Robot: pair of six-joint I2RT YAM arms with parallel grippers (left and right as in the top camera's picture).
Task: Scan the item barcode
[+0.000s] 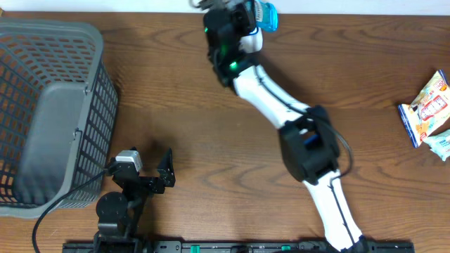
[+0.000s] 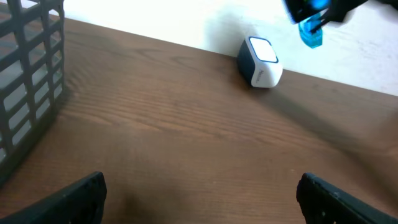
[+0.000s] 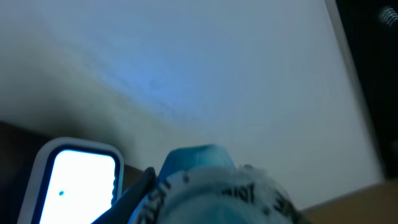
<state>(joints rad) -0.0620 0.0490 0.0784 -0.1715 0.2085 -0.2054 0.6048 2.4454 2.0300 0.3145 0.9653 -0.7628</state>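
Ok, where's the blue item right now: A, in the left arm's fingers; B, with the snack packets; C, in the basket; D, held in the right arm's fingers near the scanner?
D: the right fingers grip the blue item near the white-faced scanner; the left fingers are open and empty.

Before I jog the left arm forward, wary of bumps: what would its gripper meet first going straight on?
Likely the scanner, ahead and slightly right of where the left gripper points; before it only bare table. Depth unclear.

- Grey basket (image 1: 91, 42) sits at left.
- Left gripper (image 1: 149, 165) stands open beside it.
- Right gripper (image 1: 242, 14) grips a blue item (image 1: 268, 15) at top centre.
- Snack packets (image 1: 429, 109) lie at right.
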